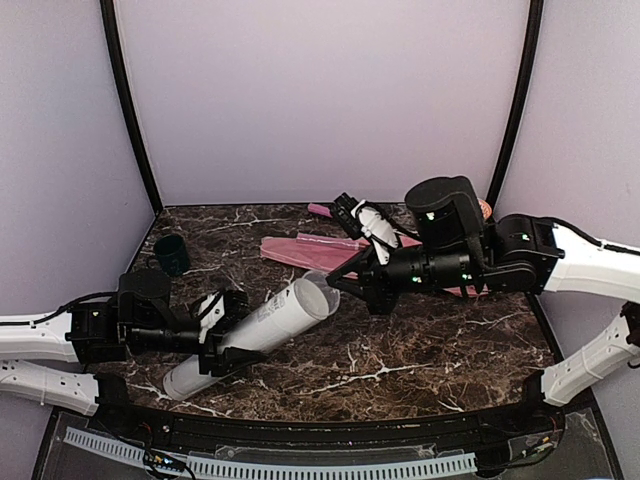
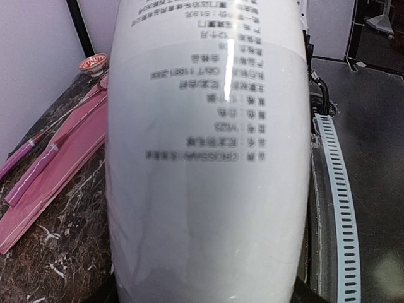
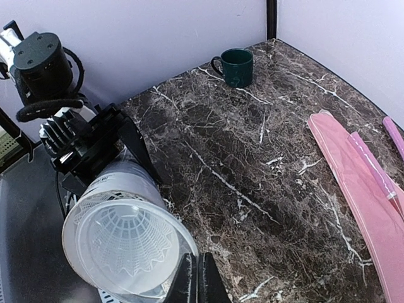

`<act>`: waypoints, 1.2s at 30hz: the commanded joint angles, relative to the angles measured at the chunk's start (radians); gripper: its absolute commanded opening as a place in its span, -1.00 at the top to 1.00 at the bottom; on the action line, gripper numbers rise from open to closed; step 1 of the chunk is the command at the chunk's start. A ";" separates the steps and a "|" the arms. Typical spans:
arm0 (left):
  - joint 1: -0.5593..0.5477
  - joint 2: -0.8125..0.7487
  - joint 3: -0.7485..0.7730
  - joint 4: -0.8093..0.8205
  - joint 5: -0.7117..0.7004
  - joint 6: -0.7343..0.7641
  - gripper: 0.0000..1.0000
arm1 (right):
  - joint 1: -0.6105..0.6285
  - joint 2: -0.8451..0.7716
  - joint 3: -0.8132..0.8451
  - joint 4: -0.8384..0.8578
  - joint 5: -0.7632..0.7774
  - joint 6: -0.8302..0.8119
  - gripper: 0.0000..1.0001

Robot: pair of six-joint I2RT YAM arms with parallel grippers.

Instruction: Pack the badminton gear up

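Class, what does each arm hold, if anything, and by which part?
Left gripper holds the white tube, jaws around its body, away from its mouth. Right gripper, shut, holds nothing.

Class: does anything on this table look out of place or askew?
The dark green mug in the far left corner is not badminton gear. The pale tube slants, held by the left gripper.

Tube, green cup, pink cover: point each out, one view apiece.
tube (image 1: 280, 315), top view, on the white barrel near its open end.
cup (image 3: 238, 68), right wrist view, on the front of its green wall.
cover (image 3: 366, 218), right wrist view, on its flat pink face.
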 commanded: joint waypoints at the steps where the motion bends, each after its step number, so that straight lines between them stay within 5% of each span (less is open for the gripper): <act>1: -0.001 -0.010 -0.011 0.054 0.025 -0.010 0.08 | 0.017 0.017 0.047 0.008 0.014 -0.027 1.00; 36: -0.001 -0.012 -0.018 0.057 0.037 -0.011 0.08 | -0.040 0.015 0.017 0.024 -0.145 -0.043 1.00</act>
